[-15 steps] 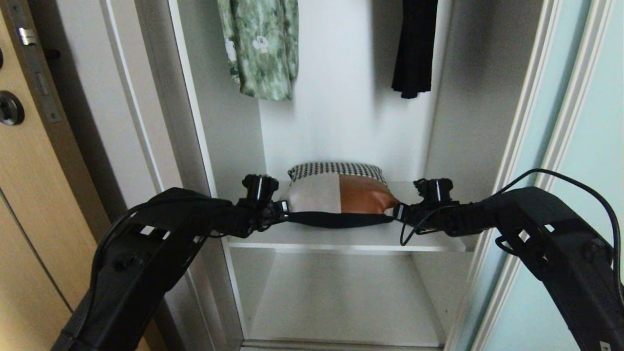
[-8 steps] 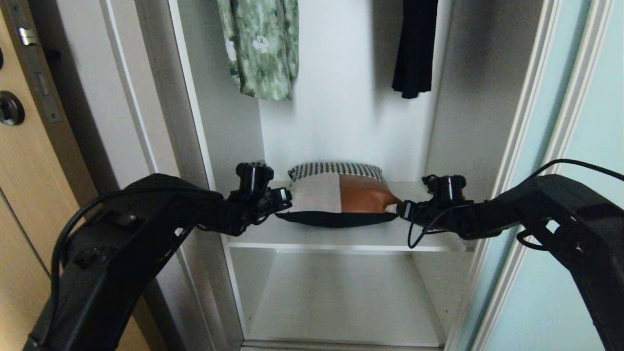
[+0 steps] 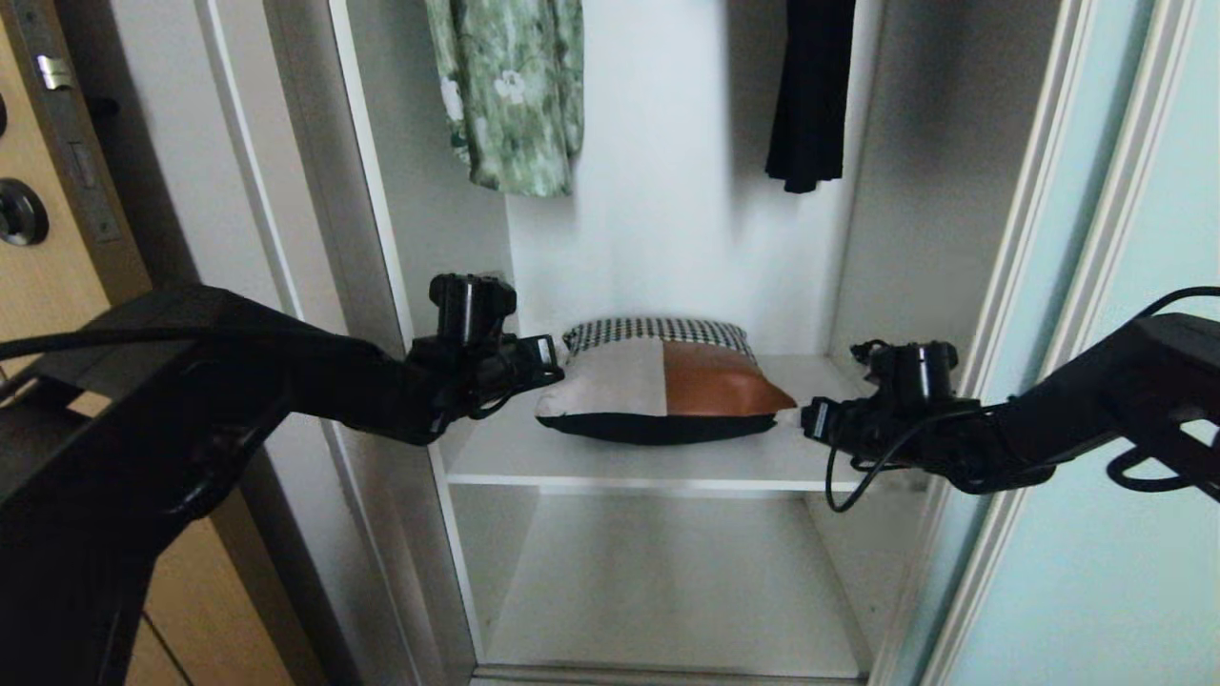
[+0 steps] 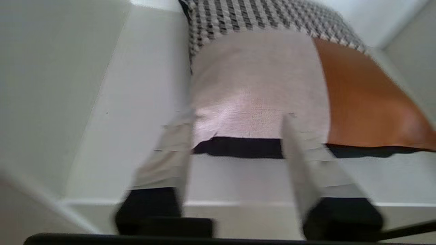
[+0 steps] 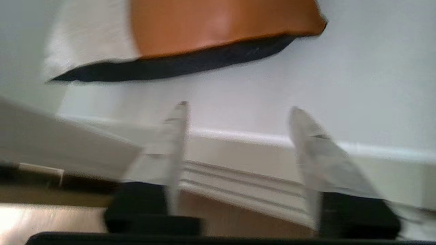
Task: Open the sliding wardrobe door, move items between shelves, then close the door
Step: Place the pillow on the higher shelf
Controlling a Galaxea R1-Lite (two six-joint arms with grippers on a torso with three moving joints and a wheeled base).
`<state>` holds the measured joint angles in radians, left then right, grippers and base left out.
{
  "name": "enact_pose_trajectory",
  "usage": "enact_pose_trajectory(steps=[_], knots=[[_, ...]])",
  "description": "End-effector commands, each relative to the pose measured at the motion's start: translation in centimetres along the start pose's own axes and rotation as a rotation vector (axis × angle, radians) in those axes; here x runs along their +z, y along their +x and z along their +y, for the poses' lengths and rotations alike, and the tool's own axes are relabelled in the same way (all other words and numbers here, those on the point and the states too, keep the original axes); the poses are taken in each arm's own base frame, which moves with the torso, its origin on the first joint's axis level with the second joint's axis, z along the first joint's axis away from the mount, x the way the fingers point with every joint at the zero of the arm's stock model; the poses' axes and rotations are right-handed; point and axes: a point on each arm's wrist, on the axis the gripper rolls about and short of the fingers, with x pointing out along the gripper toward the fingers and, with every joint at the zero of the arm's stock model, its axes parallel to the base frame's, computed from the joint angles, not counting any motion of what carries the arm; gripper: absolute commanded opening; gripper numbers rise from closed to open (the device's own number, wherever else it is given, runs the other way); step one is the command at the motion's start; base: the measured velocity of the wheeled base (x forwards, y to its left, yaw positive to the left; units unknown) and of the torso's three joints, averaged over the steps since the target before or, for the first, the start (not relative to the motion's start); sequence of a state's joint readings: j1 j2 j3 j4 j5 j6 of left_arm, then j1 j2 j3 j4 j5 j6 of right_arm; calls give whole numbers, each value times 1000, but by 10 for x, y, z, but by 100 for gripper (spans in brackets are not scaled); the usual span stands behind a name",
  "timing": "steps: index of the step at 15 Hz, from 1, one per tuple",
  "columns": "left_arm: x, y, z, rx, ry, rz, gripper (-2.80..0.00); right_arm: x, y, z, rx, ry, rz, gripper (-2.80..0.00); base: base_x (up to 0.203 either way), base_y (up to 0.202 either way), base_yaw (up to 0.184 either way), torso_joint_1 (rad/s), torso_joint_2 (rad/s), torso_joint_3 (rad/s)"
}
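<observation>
Both jaws apart and empty — left gripper (image 3: 545, 360) and right gripper (image 3: 808, 420) flank the bundle (image 3: 664, 393) near the shelf's (image 3: 658, 464) front edge, where a brushing arm could drag it off.

White wardrobe interior (image 3: 667, 238) with plain back wall, green floral garment (image 3: 510, 90) and slim black garment (image 3: 810, 95) hanging above, tan wooden door (image 3: 38, 286) with metal lock plate (image 3: 62, 114) on the left, soft daylight, faint shadows

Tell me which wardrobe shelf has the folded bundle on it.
The upper shelf: the black, white and rust-orange bundle lies on it. The lower shelf shows nothing.
</observation>
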<state>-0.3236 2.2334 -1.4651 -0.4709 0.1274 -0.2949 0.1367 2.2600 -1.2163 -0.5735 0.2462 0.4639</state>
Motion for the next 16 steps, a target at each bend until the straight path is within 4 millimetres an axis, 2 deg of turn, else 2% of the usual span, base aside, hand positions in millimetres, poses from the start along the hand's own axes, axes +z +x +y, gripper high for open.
enact_pose_trajectory(steps=[1,5,7,10,12,16], knots=[[35,-51,-8,-15,-4,-73,-280,14,-56,28,46,-31,-53,-280,0,0,0,0,0,0],[52,-116,-5,157,81,-155,-280,-4,-130,54,80,-99,-53,-280,0,0,0,0,0,0],[63,-159,-2,187,124,-201,-280,-12,-173,71,111,-138,-82,-280,0,0,0,0,0,0],[65,-219,8,226,173,-248,-280,-33,-231,82,96,-166,-119,-280,0,0,0,0,0,0],[39,-255,24,320,201,-220,-280,-49,-271,80,72,-173,-171,-280,0,0,0,0,0,0],[-18,-318,58,459,213,-193,-280,-81,-337,68,45,-171,-255,-280,0,0,0,0,0,0]])
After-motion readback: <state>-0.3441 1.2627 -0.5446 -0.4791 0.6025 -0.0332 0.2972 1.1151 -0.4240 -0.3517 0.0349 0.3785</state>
